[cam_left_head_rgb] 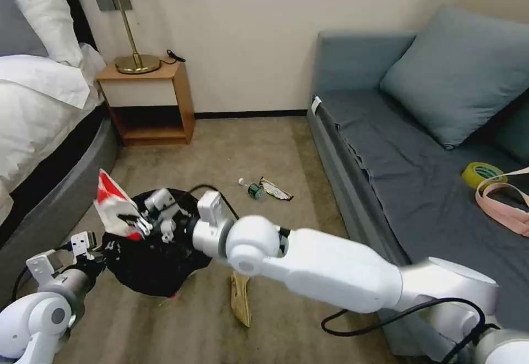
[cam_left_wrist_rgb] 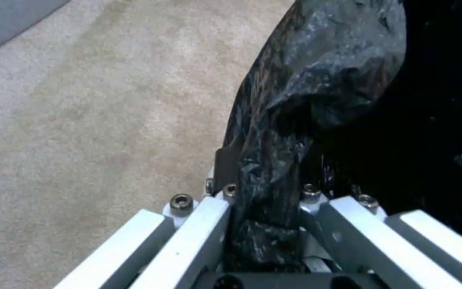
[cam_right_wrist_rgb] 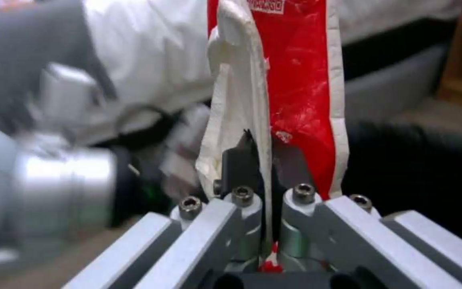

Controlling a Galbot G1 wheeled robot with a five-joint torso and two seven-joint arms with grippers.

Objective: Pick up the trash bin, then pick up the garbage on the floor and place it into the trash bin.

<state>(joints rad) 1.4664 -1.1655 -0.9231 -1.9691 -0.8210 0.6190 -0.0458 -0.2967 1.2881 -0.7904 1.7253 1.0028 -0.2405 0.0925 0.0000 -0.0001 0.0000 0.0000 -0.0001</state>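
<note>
- The left gripper [cam_left_head_rgb: 91, 248] sits low at the left of the head view, its jaws closed tight on a fold of the black bag at the rim of the trash bin [cam_left_head_rgb: 151, 259].
- In the left wrist view the crinkly bag [cam_left_wrist_rgb: 295, 132] of the trash bin runs straight down between the left gripper's closed jaws, with bare carpet beside it.
- The trash bin hangs tilted in front of the robot, its black liner bulging toward the right arm.
- The right gripper [cam_left_head_rgb: 144, 222] reaches across from the right, over the bin's rim, its jaws pinched shut on the red-and-white packet [cam_left_head_rgb: 113, 201].
- The red-and-white packet stands up above the left edge of the bin; in the right wrist view the packet [cam_right_wrist_rgb: 295, 88] rises from between the closed jaws, with the black liner just behind.
- The right forearm crosses the middle of the head view and hides part of the floor behind the bin.
- The tan wrapper [cam_left_head_rgb: 241, 300] lies on the carpet [cam_left_head_rgb: 220, 144] below the right wrist, partly covered by the arm.
- The small clear bottle [cam_left_head_rgb: 252, 188] and the yellowish-black snack wrapper [cam_left_head_rgb: 276, 189] lie side by side farther out on the carpet, near the sofa's front edge.
- A grey sofa [cam_left_head_rgb: 397, 166] fills the right side, carrying a blue cushion [cam_left_head_rgb: 457, 72], a yellow tape roll [cam_left_head_rgb: 480, 173] and a pink strap [cam_left_head_rgb: 504, 207].
- A bed [cam_left_head_rgb: 38, 110] stands at the left, with a wooden nightstand [cam_left_head_rgb: 149, 105] and a brass lamp [cam_left_head_rgb: 129, 39] against the wall.
</note>
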